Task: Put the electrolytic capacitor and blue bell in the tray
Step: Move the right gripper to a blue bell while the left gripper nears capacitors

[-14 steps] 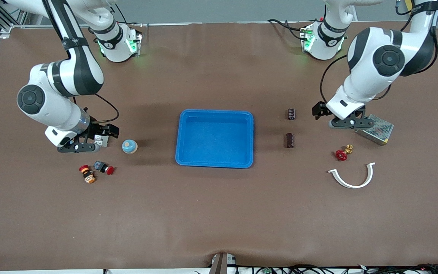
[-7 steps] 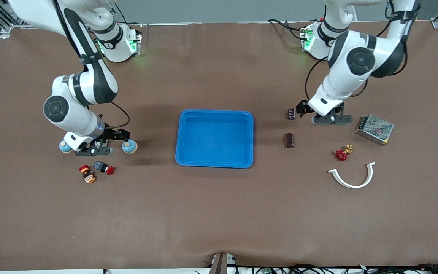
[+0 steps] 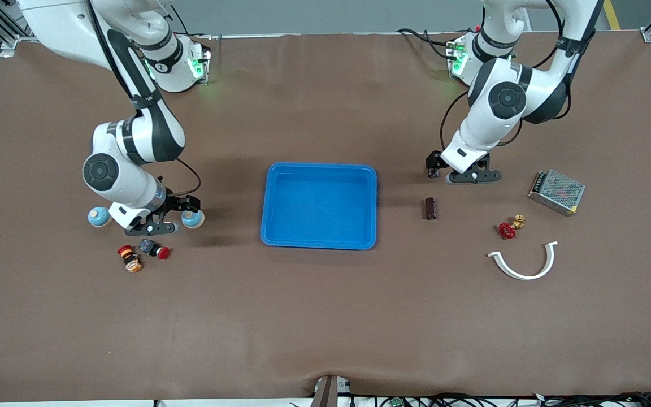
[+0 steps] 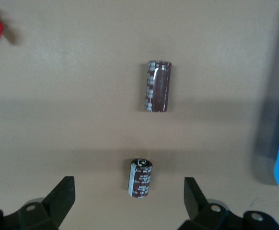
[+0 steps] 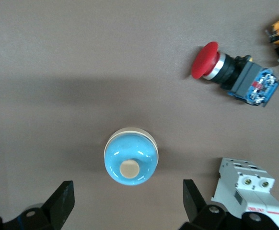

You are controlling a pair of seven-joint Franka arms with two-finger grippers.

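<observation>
Both pincers hang spread wide and empty over the worktop, the left pincer point(image 4: 129, 197) over an electrolytic capacitor point(image 4: 140, 178) and the right pincer point(image 5: 125, 197) over the blue bell point(image 5: 130, 156), each beside the tray point(image 3: 319, 206).

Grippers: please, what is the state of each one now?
Left gripper: open, holding nothing, over the smaller capacitor.
Right gripper: open, holding nothing, over a blue bell.

- The tray point(image 3: 319, 206) lies mid-desk point(image 3: 325, 316).
- Two capacitors point(image 3: 430, 208) lie toward the left arm's end, one under the left pincer point(image 3: 432, 168).
- The bell point(image 3: 192, 219) lies toward the right arm's end, under the right pincer point(image 3: 181, 206).
</observation>
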